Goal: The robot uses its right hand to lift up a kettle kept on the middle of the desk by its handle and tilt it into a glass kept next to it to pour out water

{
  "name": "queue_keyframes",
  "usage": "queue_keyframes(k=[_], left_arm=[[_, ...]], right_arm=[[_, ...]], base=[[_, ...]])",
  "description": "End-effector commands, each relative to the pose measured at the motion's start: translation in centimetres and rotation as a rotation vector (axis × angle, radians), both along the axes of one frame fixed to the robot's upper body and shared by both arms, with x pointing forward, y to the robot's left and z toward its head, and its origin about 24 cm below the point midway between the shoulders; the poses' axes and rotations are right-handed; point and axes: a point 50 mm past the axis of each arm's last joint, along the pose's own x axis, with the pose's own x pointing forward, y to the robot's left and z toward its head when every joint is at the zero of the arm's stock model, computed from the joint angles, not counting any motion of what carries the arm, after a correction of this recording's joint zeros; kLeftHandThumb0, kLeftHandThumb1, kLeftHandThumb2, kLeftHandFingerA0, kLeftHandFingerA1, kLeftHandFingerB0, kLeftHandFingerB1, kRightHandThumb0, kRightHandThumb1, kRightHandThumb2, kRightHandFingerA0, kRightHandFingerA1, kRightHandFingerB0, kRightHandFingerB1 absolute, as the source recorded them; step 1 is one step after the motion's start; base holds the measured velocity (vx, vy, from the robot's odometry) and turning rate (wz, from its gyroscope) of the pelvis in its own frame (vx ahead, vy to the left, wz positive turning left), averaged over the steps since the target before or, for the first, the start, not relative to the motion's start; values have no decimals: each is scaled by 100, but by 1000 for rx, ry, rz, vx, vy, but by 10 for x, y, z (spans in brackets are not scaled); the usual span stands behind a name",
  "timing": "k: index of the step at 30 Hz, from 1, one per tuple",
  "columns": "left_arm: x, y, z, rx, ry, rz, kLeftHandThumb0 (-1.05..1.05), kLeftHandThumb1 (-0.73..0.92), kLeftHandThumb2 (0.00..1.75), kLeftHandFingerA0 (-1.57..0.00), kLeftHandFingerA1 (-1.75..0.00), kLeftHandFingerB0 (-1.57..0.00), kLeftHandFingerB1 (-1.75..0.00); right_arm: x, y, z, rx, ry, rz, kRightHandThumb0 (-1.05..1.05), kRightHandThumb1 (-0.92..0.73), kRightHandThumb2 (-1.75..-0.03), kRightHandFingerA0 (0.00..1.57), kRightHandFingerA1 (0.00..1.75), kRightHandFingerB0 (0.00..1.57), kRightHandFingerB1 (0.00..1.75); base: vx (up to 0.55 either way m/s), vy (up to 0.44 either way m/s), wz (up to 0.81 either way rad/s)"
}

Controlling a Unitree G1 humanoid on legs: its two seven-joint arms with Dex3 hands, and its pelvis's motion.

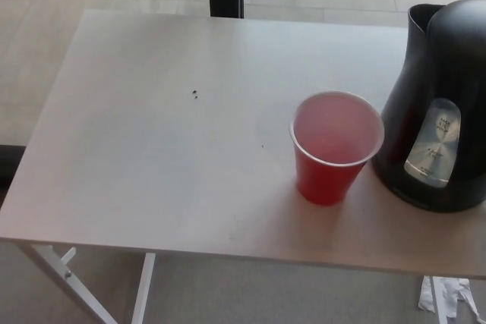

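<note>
Red cup (334,149) stands upright mid-right on the counter (152,149); black kettle (440,104) upright just beside it at the right edge, handle cropped. No robot hand in view, state unknown. Fits pre-grasp or post-pour.

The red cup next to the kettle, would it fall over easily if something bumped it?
Probably yes. The red cup looks like thin plastic, so likely light and squashy. It is narrower at the bottom than at the rim, so a nudge from the kettle beside it could tip it. I cannot tell whether it holds anything.
</note>
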Motion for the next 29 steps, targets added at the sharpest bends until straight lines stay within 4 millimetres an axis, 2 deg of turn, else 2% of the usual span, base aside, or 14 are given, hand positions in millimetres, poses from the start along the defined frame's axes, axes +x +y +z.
queue_keyframes(k=[1, 3, 4, 6, 7, 8, 9, 10, 11, 29], left_arm=[[-5, 3, 2, 10, 11, 9, -81, 92, 78, -52, -51, -36, -42], [-4, 2, 1, 8, 11, 8, -81, 92, 78, -52, -51, -36, -42], [-5, 2, 2, 21, 14, -27, -82, 77, 117, -51, -63, -32, -53], [-4, 3, 1, -11, 12, 31, -75, 77, 116, -49, -62, -33, -53], [-3, 3, 1, -11, 10, 32, -75, 77, 116, -49, -62, -33, -53], [-3, 2, 1, 35, 24, -6, -89, 92, 77, -53, -51, -36, -40], [-4, 2, 1, 40, 26, -10, -89, 92, 77, -53, -51, -36, -40], [-3, 2, 1, 22, 19, 3, -82, 92, 75, -52, -50, -37, -40], [-1, 3, 2, -7, 8, 20, -82, 92, 75, -52, -50, -37, -40], [1, -3, -6, -35, 9, 35, -82, 92, 75, -52, -50, -37, -40]], right_arm=[[-3, 0, 12, -6, -39, 139, -100, -59, -93, 0, 30, 0, 0], [-3, 0, 13, -7, -39, 141, -100, -59, -93, 0, 30, 0, 0], [-16, -12, 19, -32, -49, 84, -94, -58, -99, 0, 29, 0, 1], [-28, -22, 23, -33, -48, 81, -94, -58, -97, 0, 35, 0, 8], [-28, -22, 23, -33, -50, 82, -94, -58, -97, 0, 35, 0, 8], [-39, -31, 26, -33, -47, 75, -88, -54, -97, 0, 40, 0, 17], [-40, -31, 26, -33, -47, 76, -88, -54, -97, 0, 40, 0, 17], [-47, -36, 26, -30, -48, 79, -104, -48, -63, 0, 0, 0, 0], [-56, -42, 28, -29, -49, 84, -104, -48, -63, 0, 0, 0, 0], [-49, -40, 35, -50, -58, 103, -104, -48, -63, 0, 0, 0, 0]], base=[[0, 0, 0], [0, 0, 0], [0, 0, 0], [0, 0, 0], [0, 0, 0], [0, 0, 0], [0, 0, 0], [0, 0, 0], [0, 0, 0], [0, 0, 0]])
